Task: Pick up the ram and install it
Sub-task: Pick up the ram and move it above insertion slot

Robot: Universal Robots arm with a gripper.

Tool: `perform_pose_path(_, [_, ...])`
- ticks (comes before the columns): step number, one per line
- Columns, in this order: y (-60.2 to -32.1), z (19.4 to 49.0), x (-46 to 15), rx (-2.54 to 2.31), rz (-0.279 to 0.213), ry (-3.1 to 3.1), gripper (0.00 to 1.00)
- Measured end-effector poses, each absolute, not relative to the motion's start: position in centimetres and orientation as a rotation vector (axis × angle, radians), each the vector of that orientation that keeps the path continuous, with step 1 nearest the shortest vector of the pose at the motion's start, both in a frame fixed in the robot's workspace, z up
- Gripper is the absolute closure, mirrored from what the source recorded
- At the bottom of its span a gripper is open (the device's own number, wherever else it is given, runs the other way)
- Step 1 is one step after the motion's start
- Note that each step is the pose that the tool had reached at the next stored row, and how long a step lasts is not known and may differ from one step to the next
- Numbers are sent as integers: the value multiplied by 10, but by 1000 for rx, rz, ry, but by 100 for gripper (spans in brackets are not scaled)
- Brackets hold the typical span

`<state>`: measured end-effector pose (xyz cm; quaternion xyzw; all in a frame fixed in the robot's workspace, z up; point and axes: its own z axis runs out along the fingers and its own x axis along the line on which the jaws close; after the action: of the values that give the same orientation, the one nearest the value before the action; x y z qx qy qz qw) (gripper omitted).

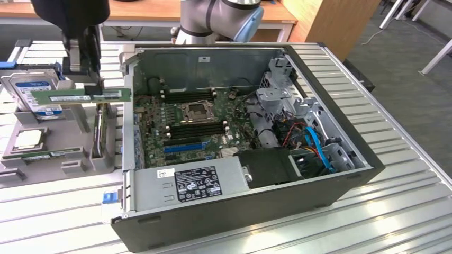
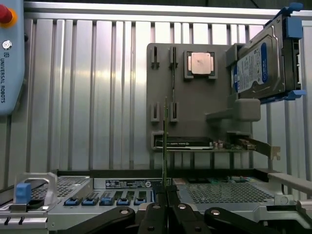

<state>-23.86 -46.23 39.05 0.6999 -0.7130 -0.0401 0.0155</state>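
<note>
held the ram (image 1: 71,97) in the gripper (image 1: 92,89), jaws nearly shut on its thin board, above the tray (image 1: 74,135), just off the case (image 1: 339,177) on the exterior view's left. carry step, seemingly; not yet installed. likely called for lining up over a free motherboard (image 1: 233,100) slot.

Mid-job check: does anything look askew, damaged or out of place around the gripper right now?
Nothing stands out. The long green ram stick sits straight in the shut gripper, over the grey parts holder and beside the open black computer case. No damage is visible.
</note>
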Motion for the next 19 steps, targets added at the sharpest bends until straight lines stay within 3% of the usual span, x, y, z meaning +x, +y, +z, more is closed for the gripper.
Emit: perform_pose_path(19, [-462,391,-184,2172,-136,-2213,89])
